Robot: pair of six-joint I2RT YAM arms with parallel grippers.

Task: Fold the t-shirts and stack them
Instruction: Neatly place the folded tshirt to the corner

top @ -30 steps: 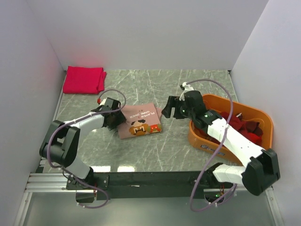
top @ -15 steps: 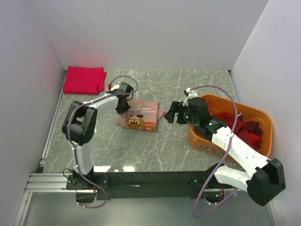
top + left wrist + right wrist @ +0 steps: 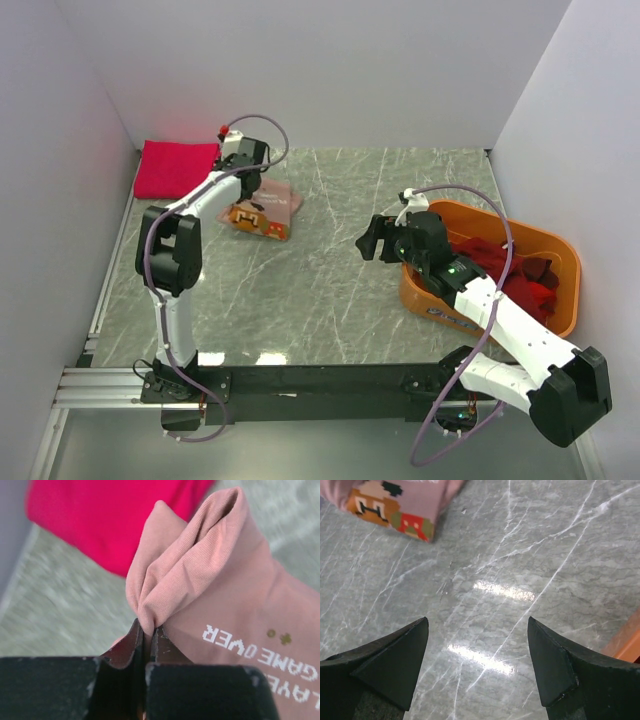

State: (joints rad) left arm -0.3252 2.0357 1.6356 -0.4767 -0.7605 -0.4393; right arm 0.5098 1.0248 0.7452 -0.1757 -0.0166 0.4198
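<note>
My left gripper [image 3: 246, 182] [image 3: 148, 630] is shut on a pinched edge of the folded dusty-pink t-shirt [image 3: 262, 207] [image 3: 235, 600], holding it at the back left of the table. The shirt's cartoon print and white text show. Just left of it lies the folded crimson-pink t-shirt [image 3: 178, 168] [image 3: 115, 515]. Dark red t-shirts [image 3: 505, 272] fill the orange tub [image 3: 500, 320]. My right gripper [image 3: 374, 240] [image 3: 477, 655] stands open over bare marble beside the tub, with nothing between its fingers. The dusty-pink shirt's printed corner [image 3: 395, 510] shows at the top left of the right wrist view.
White walls [image 3: 300, 70] close in the grey marble table [image 3: 320, 290] on three sides. The orange tub's rim [image 3: 627, 642] edges the right wrist view at the right. A metal rail [image 3: 110, 385] runs along the near edge.
My left gripper closed on the dusty-pink shirt and carried it from the table's middle toward the back left, near the crimson-pink shirt. My right gripper stayed beside the tub, still open.
</note>
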